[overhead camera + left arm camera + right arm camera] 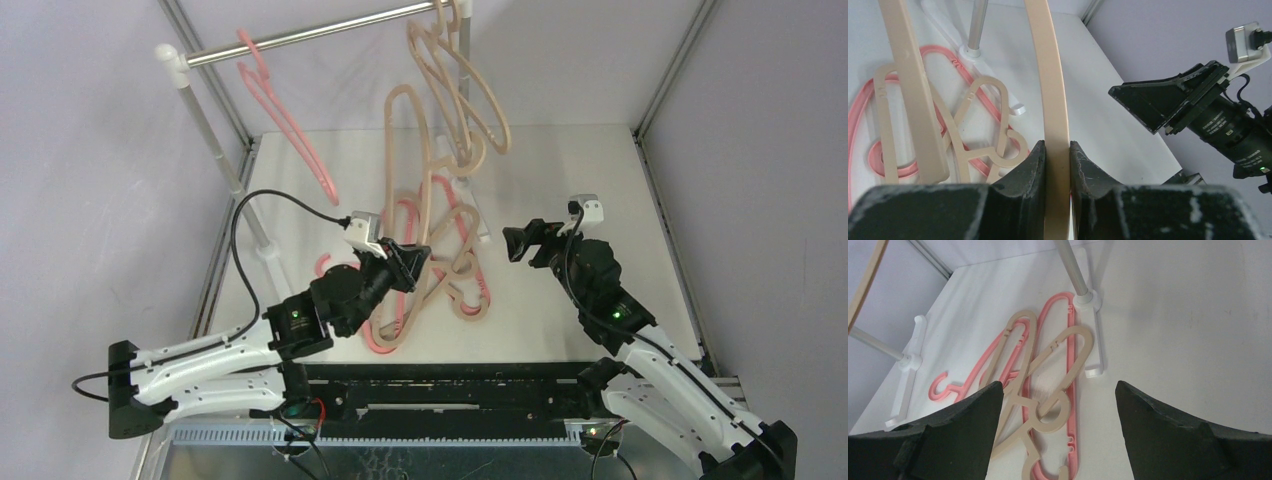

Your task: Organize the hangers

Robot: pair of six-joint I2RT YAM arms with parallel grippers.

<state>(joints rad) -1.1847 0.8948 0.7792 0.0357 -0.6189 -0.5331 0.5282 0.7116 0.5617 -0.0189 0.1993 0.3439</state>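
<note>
My left gripper (pixel 410 262) is shut on the side bar of a beige hanger (pixel 1050 75), which stands tilted up off the table toward the rail (pixel 300 38). One pink hanger (pixel 285 120) hangs on the rail at the left, and beige hangers (pixel 440 90) hang at its right end. More pink and beige hangers (pixel 1063 355) lie tangled in a pile on the table. My right gripper (pixel 1058 385) is open above the pile's right side, holding nothing. It also shows at the right of the left wrist view (pixel 1168 105).
The silver rail rests on white posts whose feet (pixel 1087 300) stand on the white table (pixel 580 180), one right beside the pile. Metal frame uprights (pixel 665 80) and grey walls close in the back and both sides.
</note>
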